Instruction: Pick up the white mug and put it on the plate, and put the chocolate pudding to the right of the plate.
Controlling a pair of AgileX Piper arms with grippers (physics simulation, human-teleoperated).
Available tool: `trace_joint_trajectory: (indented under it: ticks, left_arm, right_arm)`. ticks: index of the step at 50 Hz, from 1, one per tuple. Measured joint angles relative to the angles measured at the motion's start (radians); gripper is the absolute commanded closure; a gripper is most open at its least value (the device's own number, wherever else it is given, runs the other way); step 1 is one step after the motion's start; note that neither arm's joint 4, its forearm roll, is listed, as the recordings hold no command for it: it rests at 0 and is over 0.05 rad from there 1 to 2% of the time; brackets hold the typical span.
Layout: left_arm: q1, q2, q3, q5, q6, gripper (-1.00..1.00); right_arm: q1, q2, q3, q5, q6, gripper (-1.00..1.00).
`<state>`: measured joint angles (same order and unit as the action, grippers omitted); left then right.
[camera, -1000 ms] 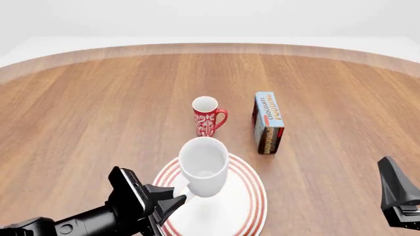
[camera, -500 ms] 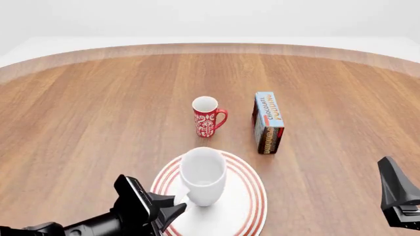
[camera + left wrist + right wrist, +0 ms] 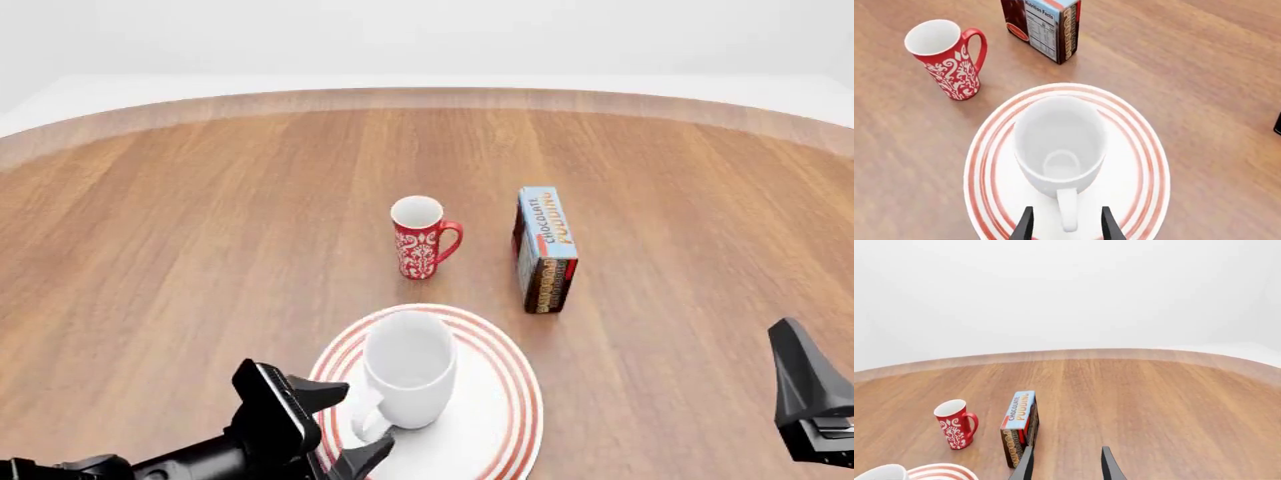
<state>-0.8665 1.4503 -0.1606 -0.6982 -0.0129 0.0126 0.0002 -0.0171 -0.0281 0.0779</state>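
Left gripper (image 3: 1063, 227) spread apart around white mug (image 3: 1059, 145) handle.

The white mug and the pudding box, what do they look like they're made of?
The white mug, standing on the plate: probably glazed ceramic, going by its thick wall, plain smooth white surface and soft sheen. The pudding box: probably printed cardboard, with flat faces, sharp folded edges, lettering and a nutrition label in the left wrist view. Since these are renders, both are guesses from looks.
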Motion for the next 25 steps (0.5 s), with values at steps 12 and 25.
trace_joint_trajectory:
  ticks: [12, 25]
  left_arm:
    - [0.011, -0.010, 0.003, 0.003, 0.000, -1.00]
    - [0.006, -0.106, 0.004, 0.070, -0.009, -1.00]
  right_arm:
    - [0.000, 0.000, 0.000, 0.000, 0.000, -1.00]
    - [0.001, 0.000, 0.000, -0.001, -0.002, -1.00]
